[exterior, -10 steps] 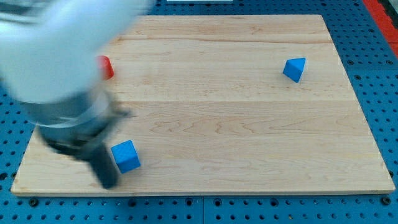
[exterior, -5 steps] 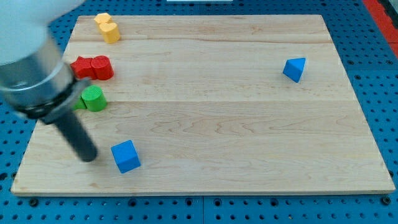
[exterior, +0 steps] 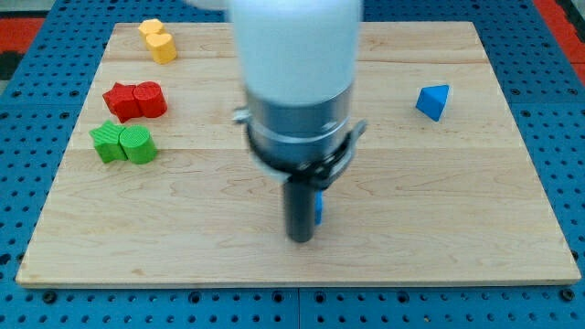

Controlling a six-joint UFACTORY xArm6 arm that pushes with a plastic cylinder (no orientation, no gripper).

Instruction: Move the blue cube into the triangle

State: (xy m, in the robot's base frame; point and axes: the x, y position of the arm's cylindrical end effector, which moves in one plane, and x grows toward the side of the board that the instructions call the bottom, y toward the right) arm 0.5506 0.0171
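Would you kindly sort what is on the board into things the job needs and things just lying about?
For the job:
- blue cube, mostly hidden behind the rod
- blue triangle
- my tip, against the cube's left side

Lying about:
- yellow blocks
- red blocks
- green blocks

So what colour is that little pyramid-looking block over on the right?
Blue. The triangle block shows clearly in the camera view, near the board's upper right.

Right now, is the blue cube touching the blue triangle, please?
No: blue cube sits behind my tip; blue triangle lies far right.
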